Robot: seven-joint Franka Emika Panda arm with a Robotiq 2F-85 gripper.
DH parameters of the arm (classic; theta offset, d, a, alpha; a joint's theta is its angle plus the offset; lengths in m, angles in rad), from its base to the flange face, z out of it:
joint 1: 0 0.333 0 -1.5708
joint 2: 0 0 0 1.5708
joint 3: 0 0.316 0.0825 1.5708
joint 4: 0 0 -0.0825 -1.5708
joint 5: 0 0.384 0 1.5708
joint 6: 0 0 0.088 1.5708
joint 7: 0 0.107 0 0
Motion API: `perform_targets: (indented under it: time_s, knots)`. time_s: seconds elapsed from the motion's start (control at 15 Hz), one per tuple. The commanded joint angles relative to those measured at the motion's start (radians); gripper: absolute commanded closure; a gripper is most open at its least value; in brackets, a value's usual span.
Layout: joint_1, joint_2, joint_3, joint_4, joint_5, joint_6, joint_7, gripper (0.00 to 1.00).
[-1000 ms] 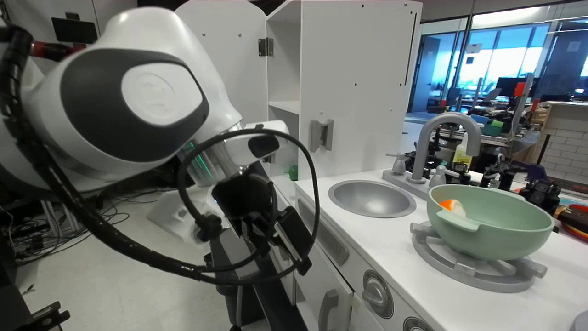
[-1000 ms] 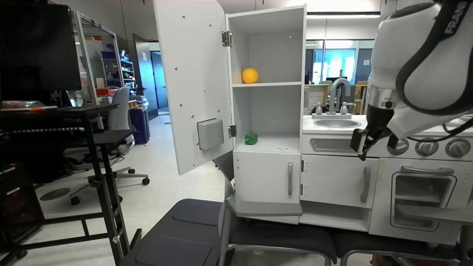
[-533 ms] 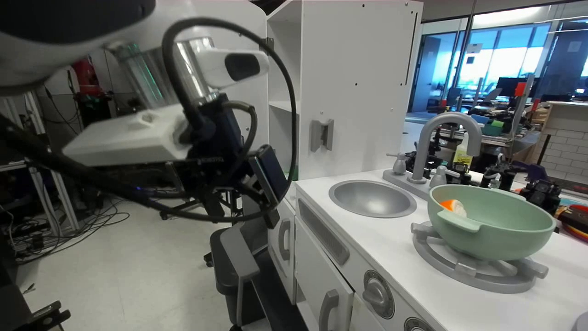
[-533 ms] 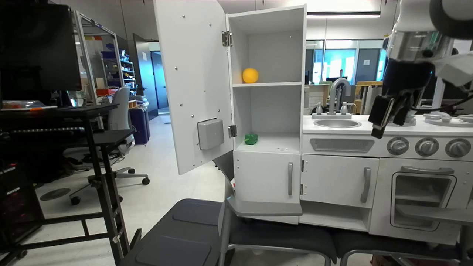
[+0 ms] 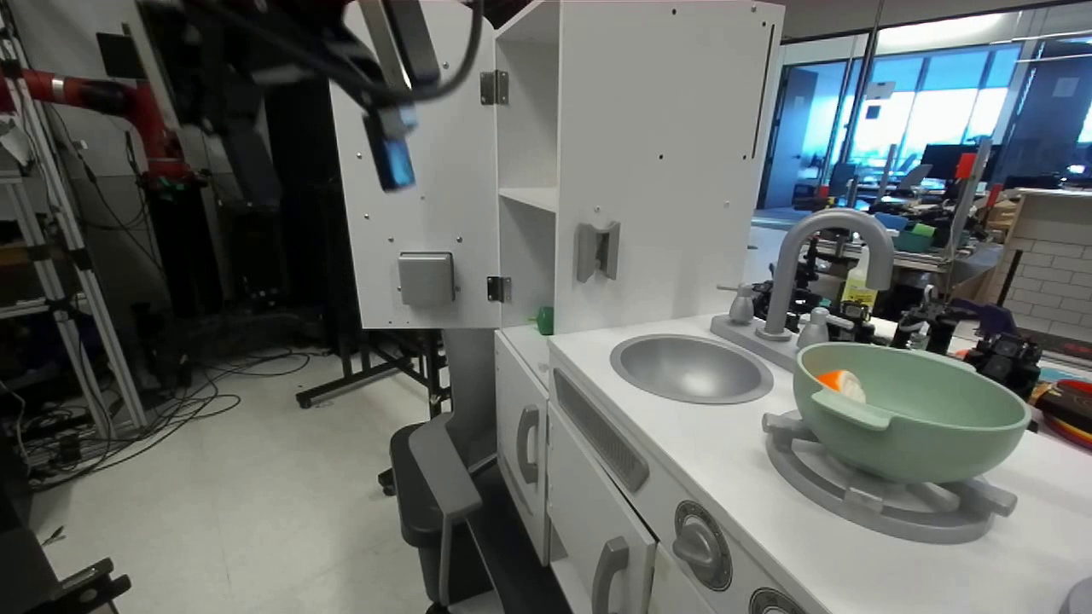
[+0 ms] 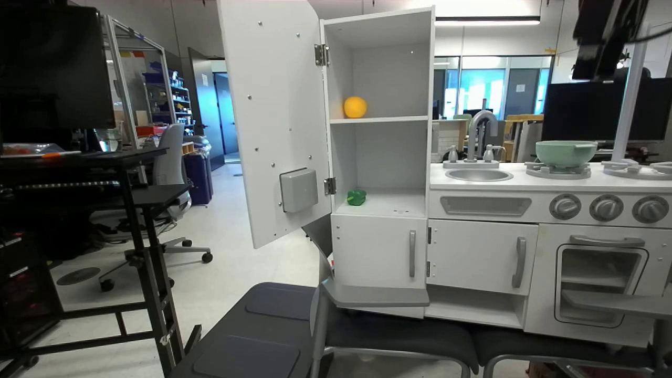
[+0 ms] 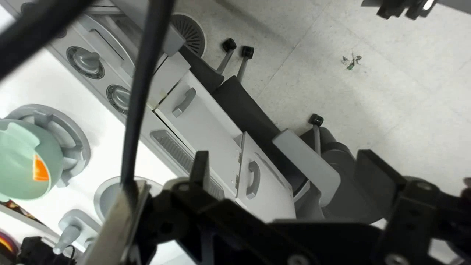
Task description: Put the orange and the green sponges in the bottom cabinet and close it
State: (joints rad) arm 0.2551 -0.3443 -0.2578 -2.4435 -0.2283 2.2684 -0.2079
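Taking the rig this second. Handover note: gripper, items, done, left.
Gripper: open, up high, holding nothing.
Items: round orange item on the tall cabinet's upper shelf; green pepper-like item on its lower shelf; orange-and-white item in the green bowl. Nothing clearly a sponge shows.
Done: bottom cabinet door looks shut; its inside is hidden, so no placing can be confirmed.
Left: upper door stands open. If the two shelf items are the targets, likely open the bottom door, load both, close it.

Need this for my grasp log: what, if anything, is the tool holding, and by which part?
Nothing is held: the tool stands open, its fingers wide apart.
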Motion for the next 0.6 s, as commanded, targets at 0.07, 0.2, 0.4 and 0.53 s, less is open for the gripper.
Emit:
perform_targets:
  time_s: [0.07,0.2,0.4,0.53]
  knots:
    - [-0.071,-0.163,0.179,0.028,0.083,-0.245,-0.034,0.0]
    - [-0.079,-0.186,0.207,-0.001,0.099,-0.244,-0.028,0.0]
    - [-0.09,-0.222,0.232,-0.052,0.121,-0.228,0.01,0.0]
    - [-0.097,-0.254,0.24,-0.057,0.143,-0.258,0.041,0.0]
